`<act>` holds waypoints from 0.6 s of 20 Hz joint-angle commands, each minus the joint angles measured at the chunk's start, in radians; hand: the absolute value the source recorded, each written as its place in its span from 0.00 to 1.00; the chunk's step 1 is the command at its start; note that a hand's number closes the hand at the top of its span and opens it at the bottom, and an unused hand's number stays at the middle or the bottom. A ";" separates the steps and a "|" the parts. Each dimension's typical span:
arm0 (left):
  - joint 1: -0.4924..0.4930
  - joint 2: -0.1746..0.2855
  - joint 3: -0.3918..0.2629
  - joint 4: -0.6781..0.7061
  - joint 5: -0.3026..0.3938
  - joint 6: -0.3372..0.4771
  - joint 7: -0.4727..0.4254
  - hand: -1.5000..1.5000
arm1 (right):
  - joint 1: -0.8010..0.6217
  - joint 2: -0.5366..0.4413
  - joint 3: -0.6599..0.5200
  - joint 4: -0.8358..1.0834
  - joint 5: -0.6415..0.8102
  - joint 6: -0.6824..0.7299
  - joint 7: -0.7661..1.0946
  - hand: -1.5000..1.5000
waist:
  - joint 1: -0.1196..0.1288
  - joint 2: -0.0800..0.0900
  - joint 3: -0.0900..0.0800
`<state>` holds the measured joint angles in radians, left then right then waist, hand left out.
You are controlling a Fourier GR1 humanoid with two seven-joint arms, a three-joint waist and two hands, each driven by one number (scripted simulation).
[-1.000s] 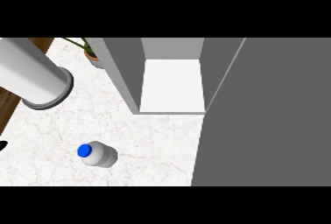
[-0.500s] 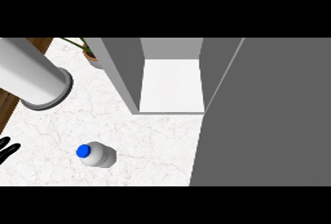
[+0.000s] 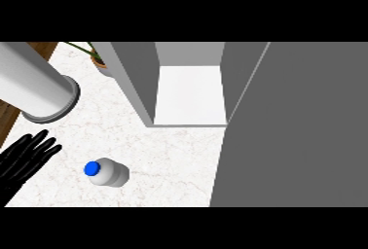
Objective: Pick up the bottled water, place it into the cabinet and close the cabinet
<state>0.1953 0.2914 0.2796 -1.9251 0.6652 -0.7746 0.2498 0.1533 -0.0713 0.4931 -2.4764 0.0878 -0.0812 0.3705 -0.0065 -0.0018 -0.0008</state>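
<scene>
Left hand (image 3: 26, 163) nearer bottled water (image 3: 108, 172).

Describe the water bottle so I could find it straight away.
Start at the open cabinet with the white floor, at the back of the marble counter. Come forward and left: the bottled water sits on the counter, just right of the black left hand. It is small, pale, and the only thing topped in bright blue.

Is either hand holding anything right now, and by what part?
Nothing is held. The left hand is open, beside the bottle and apart from it; the right hand is out of view.
</scene>
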 commanded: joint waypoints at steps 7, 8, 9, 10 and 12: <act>-0.092 -0.079 0.003 0.246 -0.290 -0.083 -0.141 0.00 | -0.060 -0.032 0.003 -0.110 0.078 -0.030 0.122 0.00 | 0.003 0.001 0.000; -0.133 -0.093 0.007 0.346 -0.404 -0.104 -0.210 0.00 | 0.017 -0.053 0.021 -0.100 0.076 -0.022 0.024 0.00 | -0.008 0.001 -0.001; -0.144 -0.079 0.030 0.410 -0.412 -0.135 -0.263 0.00 | -0.073 -0.032 -0.043 -0.053 0.043 -0.030 0.066 0.00 | 0.000 0.003 -0.001; -0.147 -0.132 -0.020 0.398 -0.497 -0.100 -0.277 0.00 | -0.053 -0.019 0.045 -0.117 0.106 -0.061 0.113 0.00 | -0.006 0.001 -0.002; -0.156 -0.071 0.037 0.525 -0.513 -0.154 -0.369 0.00 | -0.063 -0.032 -0.003 -0.040 0.065 -0.044 0.046 0.00 | -0.001 0.002 -0.001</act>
<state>0.0725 0.2109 0.2950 -1.5485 0.2675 -0.8901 0.0020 0.1029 -0.0952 0.4971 -2.4793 0.0886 -0.1251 0.4064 -0.0099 -0.0005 -0.0015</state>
